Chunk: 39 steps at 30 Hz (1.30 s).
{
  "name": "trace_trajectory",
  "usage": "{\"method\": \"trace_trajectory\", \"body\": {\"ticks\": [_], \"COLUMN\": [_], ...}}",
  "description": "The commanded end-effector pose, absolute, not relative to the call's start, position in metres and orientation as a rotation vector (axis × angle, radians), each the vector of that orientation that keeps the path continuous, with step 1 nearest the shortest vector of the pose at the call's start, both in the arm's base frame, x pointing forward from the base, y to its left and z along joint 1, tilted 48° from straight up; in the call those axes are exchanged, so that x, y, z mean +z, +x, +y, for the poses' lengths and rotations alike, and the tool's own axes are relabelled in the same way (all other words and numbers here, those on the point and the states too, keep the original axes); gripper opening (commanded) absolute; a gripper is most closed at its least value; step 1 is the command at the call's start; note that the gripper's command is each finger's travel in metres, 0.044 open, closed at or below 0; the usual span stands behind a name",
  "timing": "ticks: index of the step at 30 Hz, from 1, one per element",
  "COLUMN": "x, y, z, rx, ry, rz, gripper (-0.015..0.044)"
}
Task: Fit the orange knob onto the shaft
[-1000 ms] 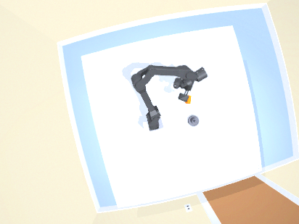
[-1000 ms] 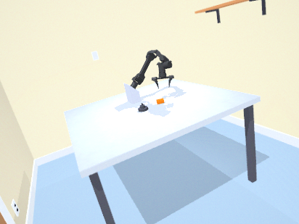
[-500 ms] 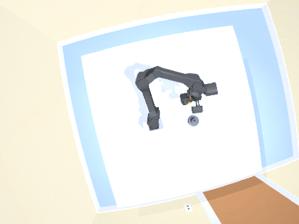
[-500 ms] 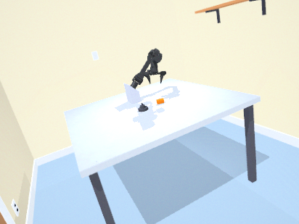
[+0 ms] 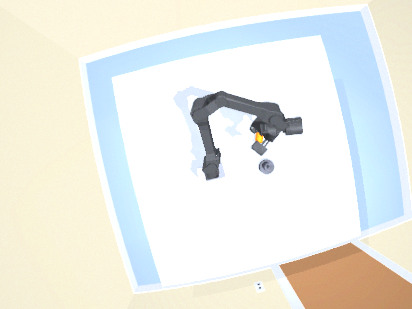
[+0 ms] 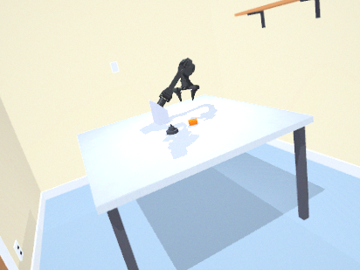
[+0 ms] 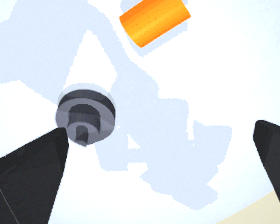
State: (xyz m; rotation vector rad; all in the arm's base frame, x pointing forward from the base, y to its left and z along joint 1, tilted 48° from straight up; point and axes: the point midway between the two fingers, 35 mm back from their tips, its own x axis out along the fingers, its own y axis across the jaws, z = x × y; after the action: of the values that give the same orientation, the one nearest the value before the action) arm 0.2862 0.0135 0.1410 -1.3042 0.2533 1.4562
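Note:
The orange knob (image 5: 259, 137) (image 6: 192, 121) (image 7: 156, 21) is a plain cylinder lying on its side on the table; its hole cannot be made out. The round dark pedestal (image 5: 261, 170) (image 6: 172, 132) (image 7: 107, 121) stands upright beside it, with the stepped dark shaft (image 7: 81, 133) on top and no knob on it. My gripper (image 5: 257, 138) (image 6: 187, 100) (image 7: 164, 133) is wide open and empty, well above the table. In the wrist view the knob is beyond the fingertips at the top, and the pedestal is just beyond the left fingertip.
The white table (image 5: 210, 229) (image 6: 127, 165) carries the arm's base (image 5: 212, 171). A pale upright panel (image 6: 158, 113) stands by the base in the exterior view. The arm's shadow falls around the knob and pedestal. A wooden shelf (image 6: 286, 2) is high on the wall.

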Motion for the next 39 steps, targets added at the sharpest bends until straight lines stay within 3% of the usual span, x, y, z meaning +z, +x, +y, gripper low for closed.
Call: {"method": "trace_trajectory", "body": {"ticks": [1,9,17,39], "x": [0.1413,0.1404,0.1399,0.1394], "y": [0.2884,0.2894,0.2903,0.2936], "z": [0.0126,0.0111,0.0099,0.0063], "rx": [1.282,0.929,0.614,-0.565], "ry": [-0.772,-0.03,0.475,1.709], "rz": [0.63,1.088,1.347,1.734], "gripper": [0.044,0.044,0.044,0.044]}}
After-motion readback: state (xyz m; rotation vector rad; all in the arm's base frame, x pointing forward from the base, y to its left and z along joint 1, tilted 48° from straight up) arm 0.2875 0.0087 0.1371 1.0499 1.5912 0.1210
